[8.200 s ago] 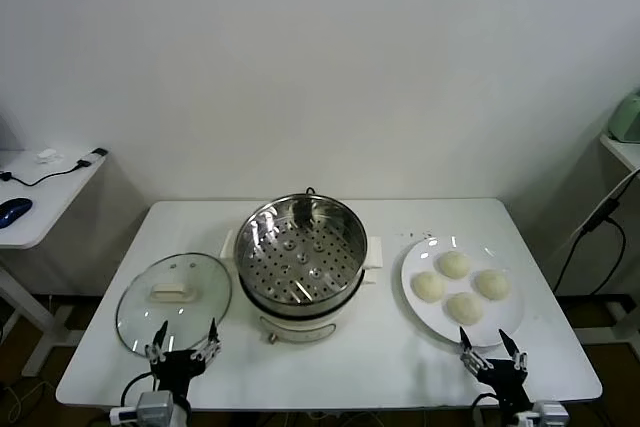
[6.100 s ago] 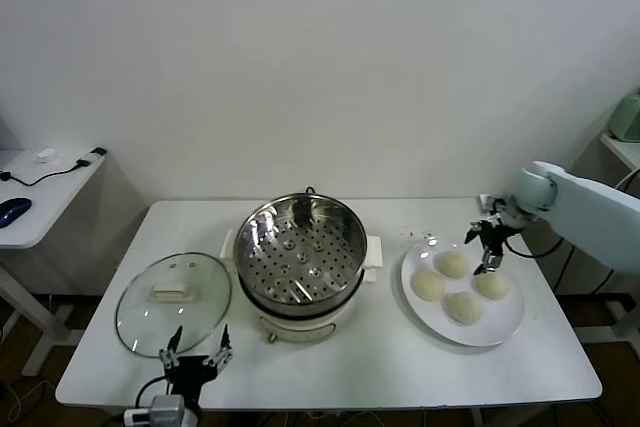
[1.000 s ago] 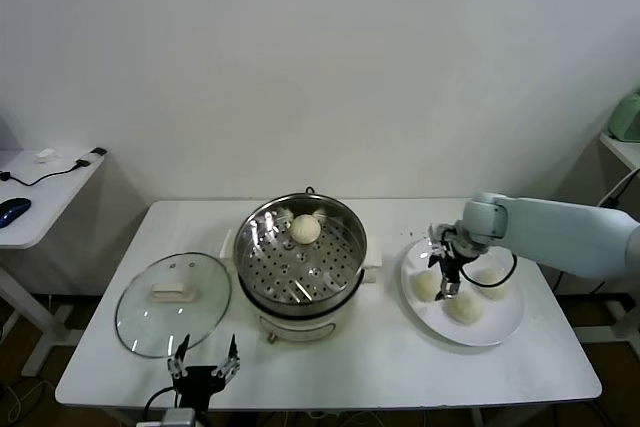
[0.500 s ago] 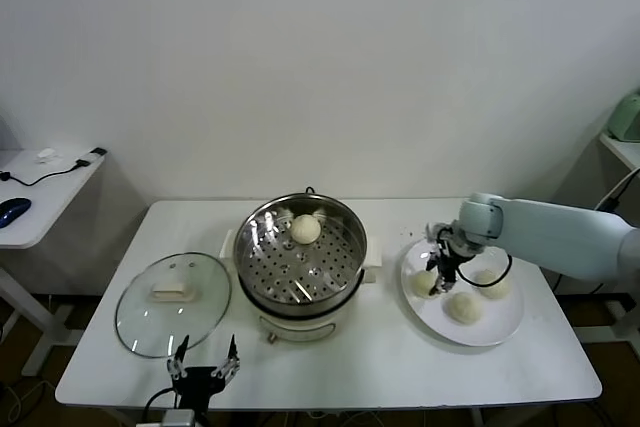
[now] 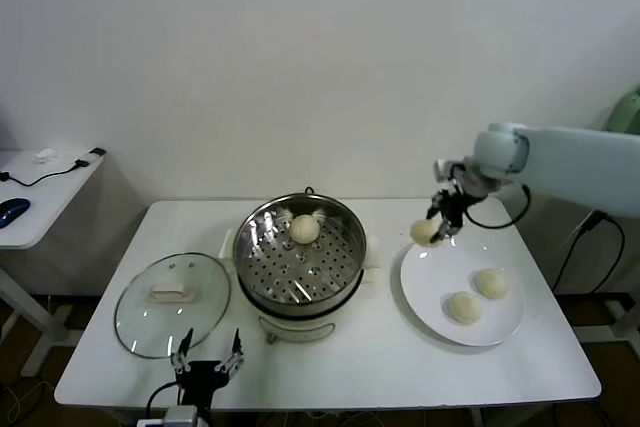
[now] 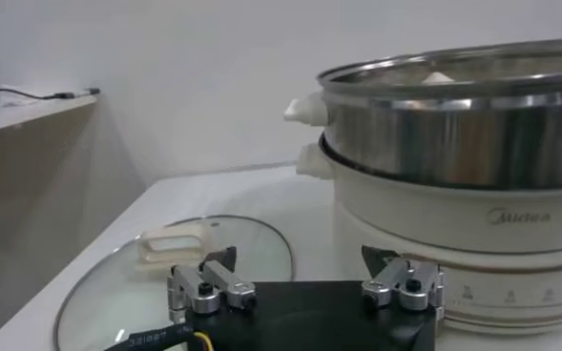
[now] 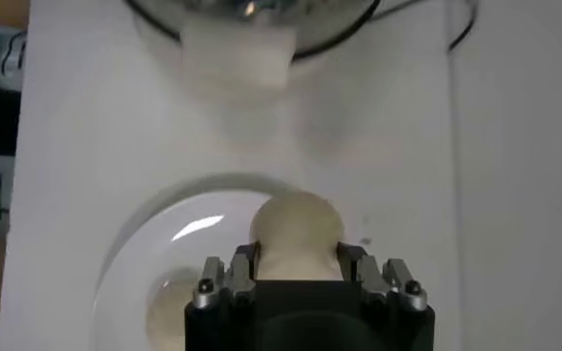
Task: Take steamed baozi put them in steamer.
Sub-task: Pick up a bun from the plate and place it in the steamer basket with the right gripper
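The right tool (image 5: 437,230) is closed on one bun (image 5: 424,232), its two fingers (image 7: 244,266) pressing the bun's sides, and it holds the bun in the air above the near-steamer edge of the white plate (image 5: 440,297). Two more buns (image 5: 490,283) lie on that plate. A fourth bun (image 5: 304,229) sits on the perforated tray inside the steamer (image 5: 300,257). The left tool (image 5: 209,366) hangs wide open and empty at the tabletop's (image 5: 360,367) front edge, near the glass lid (image 5: 173,303).
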`<action>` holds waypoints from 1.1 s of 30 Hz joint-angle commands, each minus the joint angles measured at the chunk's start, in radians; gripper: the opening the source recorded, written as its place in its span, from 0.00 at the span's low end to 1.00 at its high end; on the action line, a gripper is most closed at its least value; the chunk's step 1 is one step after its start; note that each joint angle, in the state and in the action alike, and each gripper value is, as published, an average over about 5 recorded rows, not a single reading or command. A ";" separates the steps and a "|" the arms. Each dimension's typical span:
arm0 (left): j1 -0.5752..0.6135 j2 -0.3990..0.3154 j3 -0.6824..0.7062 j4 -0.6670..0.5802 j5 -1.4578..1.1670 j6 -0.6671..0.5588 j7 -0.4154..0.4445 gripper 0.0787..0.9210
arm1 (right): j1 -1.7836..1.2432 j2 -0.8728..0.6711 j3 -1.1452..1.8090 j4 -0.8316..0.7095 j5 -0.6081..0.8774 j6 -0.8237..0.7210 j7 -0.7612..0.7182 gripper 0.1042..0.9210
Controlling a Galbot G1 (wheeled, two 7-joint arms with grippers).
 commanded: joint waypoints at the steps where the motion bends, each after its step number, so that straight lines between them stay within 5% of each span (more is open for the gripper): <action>1: 0.001 0.003 0.010 -0.015 0.001 0.001 0.001 0.88 | 0.231 0.232 0.070 0.189 0.327 -0.126 0.121 0.57; 14: 0.007 0.008 0.002 -0.037 -0.001 0.005 0.005 0.88 | -0.123 0.549 0.131 0.029 0.316 -0.229 0.332 0.57; 33: 0.002 0.014 0.001 -0.028 -0.020 0.002 0.004 0.88 | -0.343 0.663 0.128 -0.259 0.189 -0.233 0.373 0.57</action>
